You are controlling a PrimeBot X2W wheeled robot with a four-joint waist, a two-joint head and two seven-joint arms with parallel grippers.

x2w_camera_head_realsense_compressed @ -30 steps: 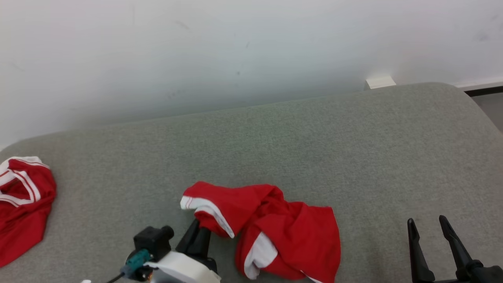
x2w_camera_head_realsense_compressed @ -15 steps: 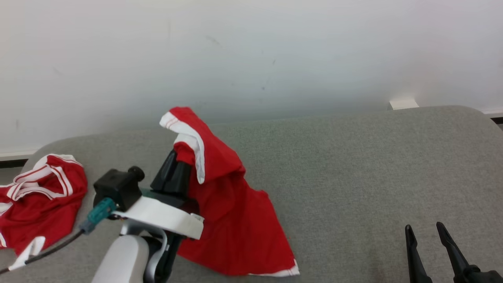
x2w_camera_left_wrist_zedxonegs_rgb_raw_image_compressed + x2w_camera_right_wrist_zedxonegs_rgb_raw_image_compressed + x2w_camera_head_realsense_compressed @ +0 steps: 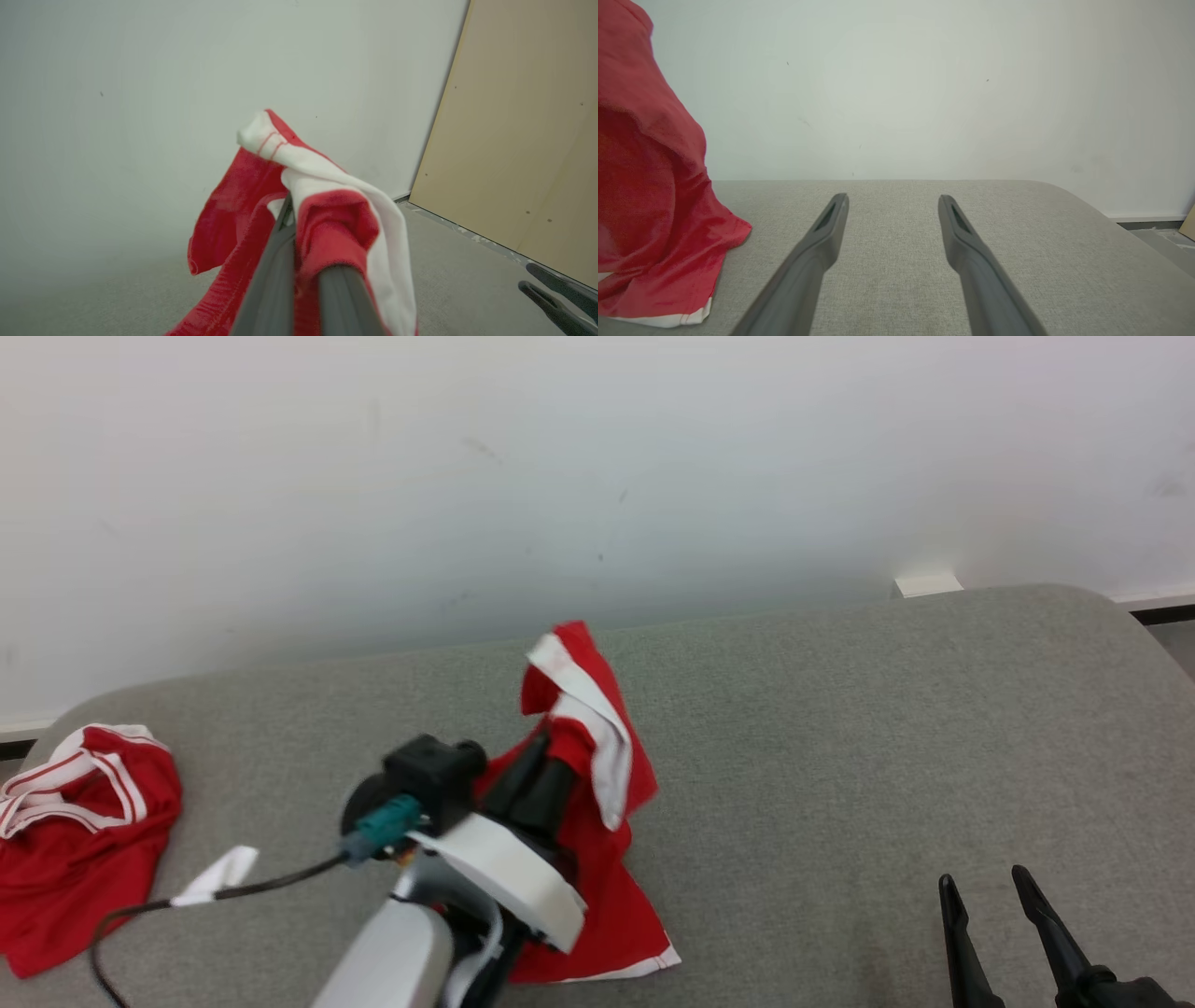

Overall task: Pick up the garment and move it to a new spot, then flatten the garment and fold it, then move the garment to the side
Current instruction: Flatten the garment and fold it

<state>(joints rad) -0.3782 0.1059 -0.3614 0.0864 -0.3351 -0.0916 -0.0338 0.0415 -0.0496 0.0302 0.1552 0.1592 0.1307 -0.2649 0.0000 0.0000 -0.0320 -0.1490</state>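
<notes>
The garment (image 3: 597, 775) is red cloth with white trim. My left gripper (image 3: 557, 756) is shut on a bunched fold of it and holds that end up, while the lower hem still rests on the grey padded surface (image 3: 840, 728). In the left wrist view the cloth (image 3: 336, 224) drapes over my two closed fingers (image 3: 275, 261). My right gripper (image 3: 982, 877) stands open and empty at the lower right, well apart from the garment. In the right wrist view its fingers (image 3: 822, 242) are spread, and the hanging garment (image 3: 649, 186) is at the left.
A second red and white garment (image 3: 75, 821) lies crumpled at the surface's left end. A white wall (image 3: 597, 476) runs behind the rounded back edge, with a small white block (image 3: 926, 584) against it. A tan panel (image 3: 523, 130) stands off to the right.
My left gripper lifted the garment off the surface from its crumpled heap. The head camera shifted. My right gripper stayed open and still.
</notes>
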